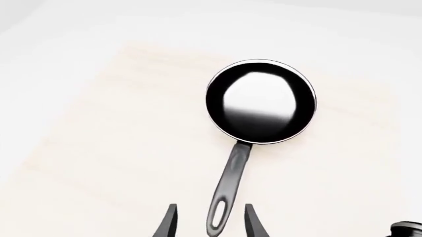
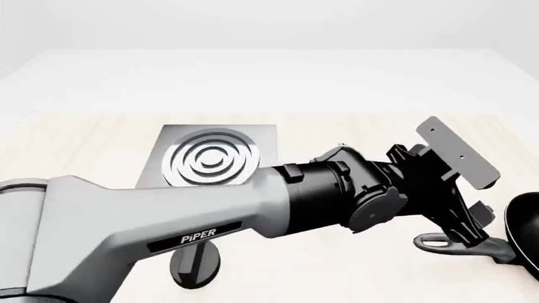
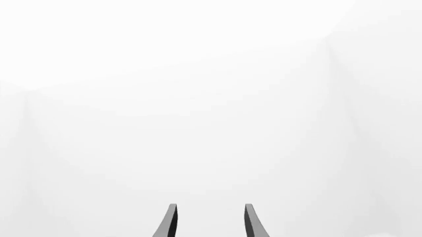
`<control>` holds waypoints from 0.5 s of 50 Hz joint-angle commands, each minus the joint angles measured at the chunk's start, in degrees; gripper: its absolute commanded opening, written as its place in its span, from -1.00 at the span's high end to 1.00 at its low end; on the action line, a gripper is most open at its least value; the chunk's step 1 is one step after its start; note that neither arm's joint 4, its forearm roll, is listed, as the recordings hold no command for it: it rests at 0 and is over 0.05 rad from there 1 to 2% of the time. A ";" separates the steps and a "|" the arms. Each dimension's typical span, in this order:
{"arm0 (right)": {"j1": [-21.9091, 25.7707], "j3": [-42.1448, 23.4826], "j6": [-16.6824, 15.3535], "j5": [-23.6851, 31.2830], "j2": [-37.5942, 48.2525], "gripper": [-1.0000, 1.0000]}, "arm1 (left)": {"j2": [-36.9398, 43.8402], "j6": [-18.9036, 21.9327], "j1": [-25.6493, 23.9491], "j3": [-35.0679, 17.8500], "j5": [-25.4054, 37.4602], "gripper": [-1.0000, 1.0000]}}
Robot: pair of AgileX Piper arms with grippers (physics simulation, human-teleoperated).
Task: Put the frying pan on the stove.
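In my left wrist view, the frying pan point(image 1: 260, 101) sits just right of center on the pale table point(image 1: 99, 148), its handle running down toward the bottom edge between the spread fingers of my left gripper point(image 1: 211, 222), which grasp nothing.

In the front view, my left arm point(image 2: 168, 214) crosses the frame; the stove point(image 2: 211, 158) lies upper left of center, the pan's handle end at lower right.

In my right wrist view, my right gripper point(image 3: 211, 222) hangs released, empty, against blank white.

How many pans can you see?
1. The frying pan lies on the table at the front view's right edge, partly cut off there, with its handle below the open fingers of the left pincer. The arm could hide others.
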 commanded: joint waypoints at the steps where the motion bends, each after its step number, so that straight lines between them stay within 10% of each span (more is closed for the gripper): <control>1: 0.30 -0.18 -0.33 0.35 0.00 -1.00 | 4.62 0.68 0.77 -6.20 2.89 -1.00; 25: -0.76 0.52 -0.23 0.16 0.00 -1.00 | 9.92 1.45 -1.68 -14.23 7.18 -1.00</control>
